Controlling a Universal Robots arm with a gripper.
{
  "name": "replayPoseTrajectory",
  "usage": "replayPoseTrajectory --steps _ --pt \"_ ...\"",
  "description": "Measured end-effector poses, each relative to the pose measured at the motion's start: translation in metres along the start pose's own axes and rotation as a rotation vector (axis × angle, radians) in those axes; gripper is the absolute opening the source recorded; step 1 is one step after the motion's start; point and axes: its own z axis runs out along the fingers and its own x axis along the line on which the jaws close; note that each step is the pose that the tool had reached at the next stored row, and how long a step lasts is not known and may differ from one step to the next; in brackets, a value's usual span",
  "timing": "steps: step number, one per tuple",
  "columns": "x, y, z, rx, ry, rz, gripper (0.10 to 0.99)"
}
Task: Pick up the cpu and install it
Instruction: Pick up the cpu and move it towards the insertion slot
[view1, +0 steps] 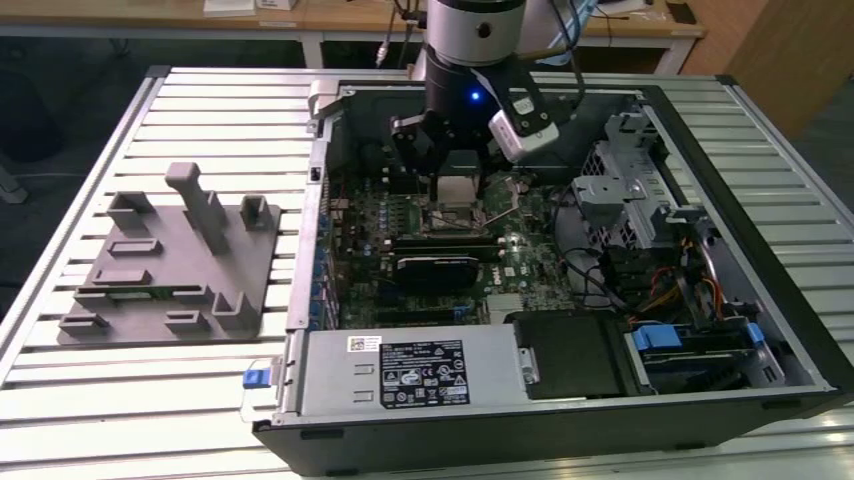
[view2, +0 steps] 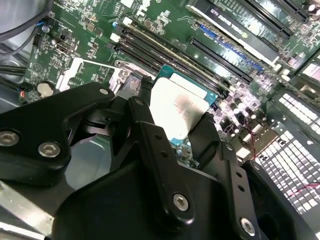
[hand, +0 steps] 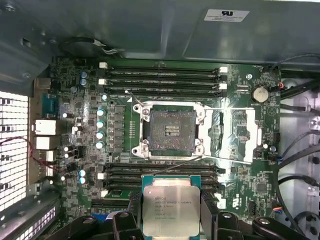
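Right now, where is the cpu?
In the first wrist view the cpu is held by the gripper above the motherboard, close beside the open, empty socket.

I have the arm (view1: 470, 30) standing vertical toward the far side of the scene, wrist (view1: 461, 95) pointing straight down. The gripper (view1: 459, 180) hangs low, its two black fingers (hand: 209, 220) pressed against opposite edges of the cpu (hand: 171, 212), gripping it flat and level.
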Motion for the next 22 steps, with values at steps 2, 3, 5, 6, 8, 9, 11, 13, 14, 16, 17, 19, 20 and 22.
replayPoseTrajectory --steps 2,3,5,6,8,9,11,13,14,16,17,19,20,22 --pt "-0.0002 0.0009 0.0026 0.001 0.0000 0.000 0.545" --pt "-0.0003 0.0012 0.0039 0.002 0.0000 0.000 0.545" --pt "-0.0004 0.0018 0.0063 0.003 0.0000 0.000 0.545" --pt "-0.0005 0.0021 0.0074 0.004 0.0000 0.000 0.545" --pt "-0.0006 0.0028 0.0098 0.006 0.0000 0.000 0.545" --pt "-0.0007 0.0032 0.0111 0.007 0.0000 0.000 0.545" --pt "-0.0007 0.0039 0.0136 0.009 0.0000 0.000 0.545" --pt "-0.0009 0.0046 0.0163 0.011 0.0001 0.000 0.545" --pt "-0.0009 0.0049 0.0176 0.011 0.0001 0.000 0.545" --pt "-0.0010 0.0061 0.0204 0.013 0.0001 0.000 0.545" --pt "-0.0011 0.0067 0.0219 0.014 0.0001 0.000 0.545" --pt "-0.0014 0.0083 0.0250 0.015 0.0002 0.000 0.545" --pt "-0.0017 0.0092 0.0264 0.015 0.0002 0.000 0.545" --pt "-0.0026 0.0109 0.0287 0.015 0.0001 0.000 0.545"
